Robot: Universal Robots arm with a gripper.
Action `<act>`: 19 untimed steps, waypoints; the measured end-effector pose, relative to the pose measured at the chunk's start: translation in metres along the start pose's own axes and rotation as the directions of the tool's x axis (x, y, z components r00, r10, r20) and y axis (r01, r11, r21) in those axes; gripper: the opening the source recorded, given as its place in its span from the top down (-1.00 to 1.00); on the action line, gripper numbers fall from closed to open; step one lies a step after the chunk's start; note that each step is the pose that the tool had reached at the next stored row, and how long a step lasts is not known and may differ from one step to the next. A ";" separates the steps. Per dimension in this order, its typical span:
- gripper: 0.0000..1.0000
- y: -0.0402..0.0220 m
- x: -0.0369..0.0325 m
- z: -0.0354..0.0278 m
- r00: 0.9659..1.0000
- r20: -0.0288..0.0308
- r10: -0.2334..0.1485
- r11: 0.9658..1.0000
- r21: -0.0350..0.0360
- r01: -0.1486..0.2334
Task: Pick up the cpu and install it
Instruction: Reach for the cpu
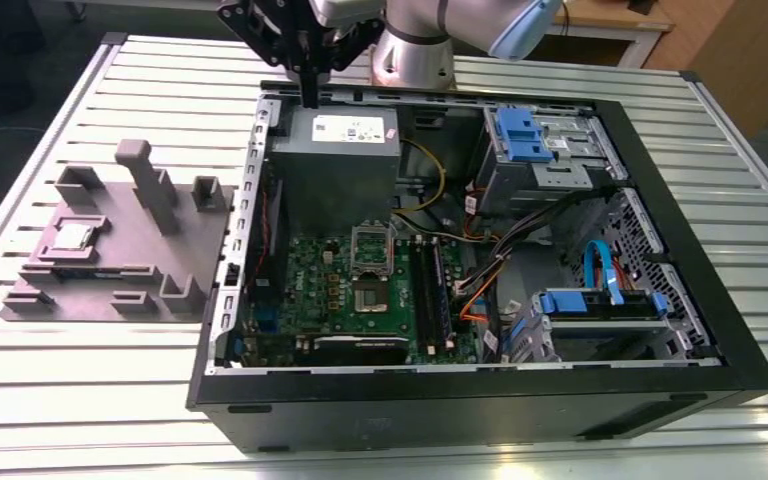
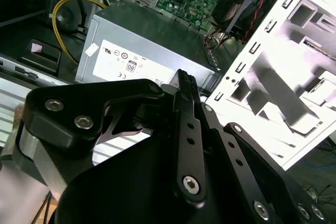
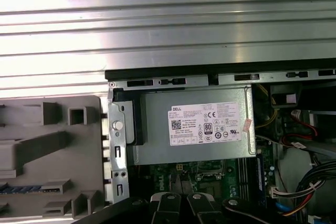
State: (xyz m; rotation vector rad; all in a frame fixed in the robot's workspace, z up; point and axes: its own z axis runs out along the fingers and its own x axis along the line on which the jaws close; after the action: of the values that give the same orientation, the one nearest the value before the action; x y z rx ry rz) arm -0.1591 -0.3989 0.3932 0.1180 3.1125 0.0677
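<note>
The cpu [image 1: 75,236], a small silver square chip, lies in a recess of the grey block tray [image 1: 157,280] on the exterior view's left. The open computer case [image 1: 704,360] lies on its side beside the tray, with the green motherboard [image 1: 307,290] and its metal-framed socket [image 1: 371,262] in the middle. My gripper [image 1: 311,96] hangs above the case's far edge, over the grey power supply [image 1: 335,160], with its black fingers [image 3: 166,201] together and nothing between them. The power supply [image 3: 194,129] lies just beyond the fingertips in the first wrist view.
Blue drive cages [image 1: 534,135] and bundles of cables [image 1: 491,270] crowd the case on the exterior view's right. Upright posts [image 1: 144,180] rise from the tray. The ribbed metal table [image 1: 91,400] runs around the case and the tray.
</note>
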 end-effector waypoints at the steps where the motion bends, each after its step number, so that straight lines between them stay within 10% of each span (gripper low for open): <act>1: 0.80 0.0000 0.0003 0.0000 1.000 0.000 0.000 1.000 0.000 0.000; 19: 0.80 -0.0008 0.0102 0.0001 1.000 0.000 0.000 1.000 0.000 0.000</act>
State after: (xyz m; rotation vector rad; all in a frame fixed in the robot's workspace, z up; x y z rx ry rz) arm -0.1693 -0.3990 0.3929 0.1180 3.1125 0.0676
